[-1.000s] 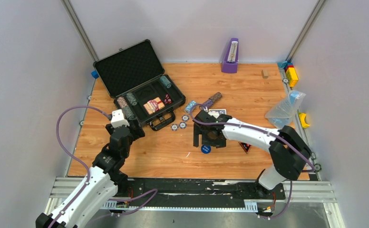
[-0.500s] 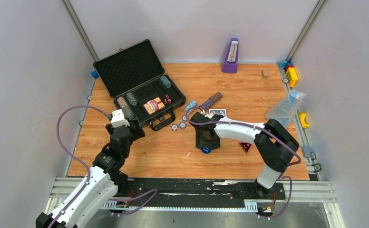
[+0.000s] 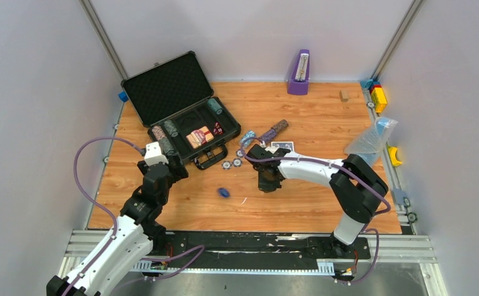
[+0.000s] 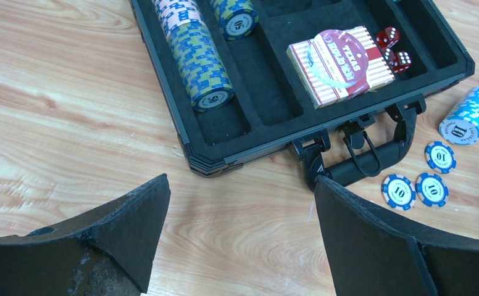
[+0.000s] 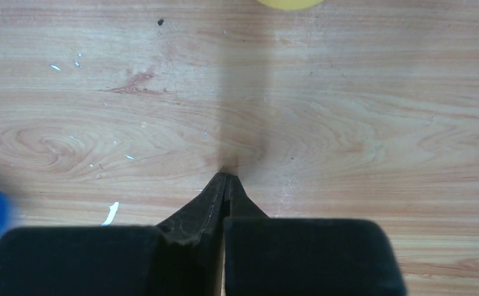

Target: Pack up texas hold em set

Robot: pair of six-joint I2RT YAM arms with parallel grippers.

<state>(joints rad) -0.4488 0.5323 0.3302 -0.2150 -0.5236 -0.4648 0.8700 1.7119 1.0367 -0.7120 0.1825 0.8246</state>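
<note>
well, the right gripper (image 3: 268,184) is pinched fully together with nothing between its fingers, tips down on bare wood near the middle of the table (image 3: 323,111). a blue button (image 3: 223,192) is flying away from it at about its 9 o'clock, and shows only as a blur at the edge of the right wrist view. the left gripper (image 4: 240,185) hangs spread wide and empty off the 7 o'clock corner of the case (image 3: 163,89), which sits open at the table's 10 o'clock with its lid leaning back. inside, chip rolls (image 4: 203,61) lie in the left slots, a card deck (image 4: 342,65) sits in the middle, and red dice (image 4: 394,49) are just beside it at 2 o'clock. three loose chips (image 3: 227,164) lie on the wood at 3 o'clock of the handle (image 4: 366,163). a light-blue roll (image 3: 247,137) is near them at 1 o'clock, with a purple roll (image 3: 274,131) and a second deck (image 3: 281,146) just past it, close to the right arm.
</note>
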